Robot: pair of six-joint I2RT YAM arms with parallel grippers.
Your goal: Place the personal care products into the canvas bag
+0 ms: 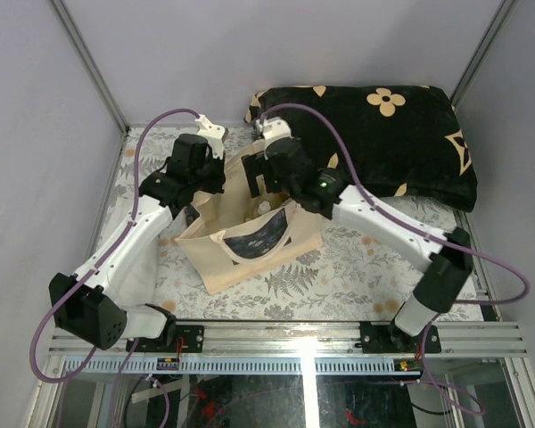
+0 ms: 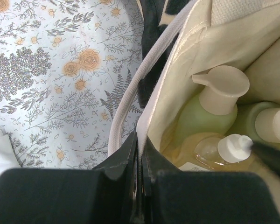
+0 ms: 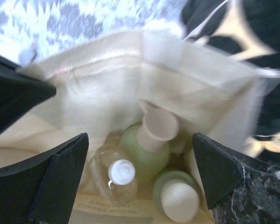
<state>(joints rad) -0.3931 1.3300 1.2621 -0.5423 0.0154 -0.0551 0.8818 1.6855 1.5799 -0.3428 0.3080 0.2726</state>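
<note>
Inside the beige canvas tote bag [image 1: 221, 263] sit an olive-green, pale-capped plastic bottle [image 3: 147, 151], its twin [image 3: 177, 198] and a clear amber-yellow bottle [image 3: 113, 179]. Left gripper [image 2: 140, 149] is clamped on the bag's rim; right gripper [image 3: 139, 142] hangs wide open, empty, above. I judge it should rise straight, clear of cloth.
</note>
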